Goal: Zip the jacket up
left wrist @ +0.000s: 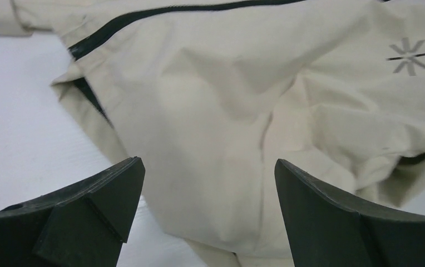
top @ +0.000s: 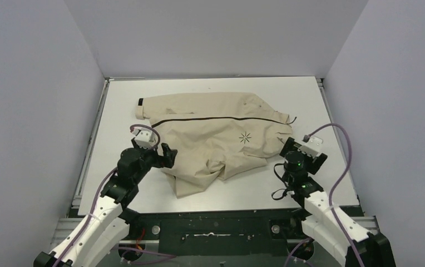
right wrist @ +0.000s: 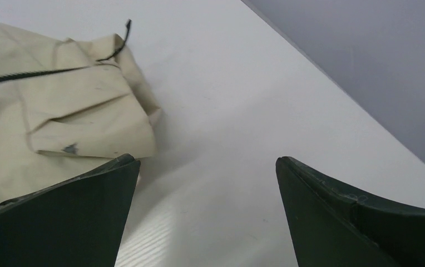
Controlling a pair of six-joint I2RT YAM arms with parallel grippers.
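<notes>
**Fig. Both arms at the jacket, seen from above and from the wrists.** My left gripper point(left wrist: 207, 167) is released, its jaws wide apart and holding nothing. It hovers over the near left part of the jacket point(top: 216, 139). My right gripper point(right wrist: 207, 164) is likewise spread and empty, over bare surface point(right wrist: 243, 83) just beside the collar end. The jacket lies flat in the middle of the surface, chest logo point(top: 245, 138) facing up. The zipper point(top: 216, 119) gives the long axis, running left to right, roughly parallel to the near edge. Its left end, where the fabric parts and dark lining shows, lies ahead and to the left of the left gripper. I judge the left arm nearer that end and the right arm nearer the collar.
</notes>
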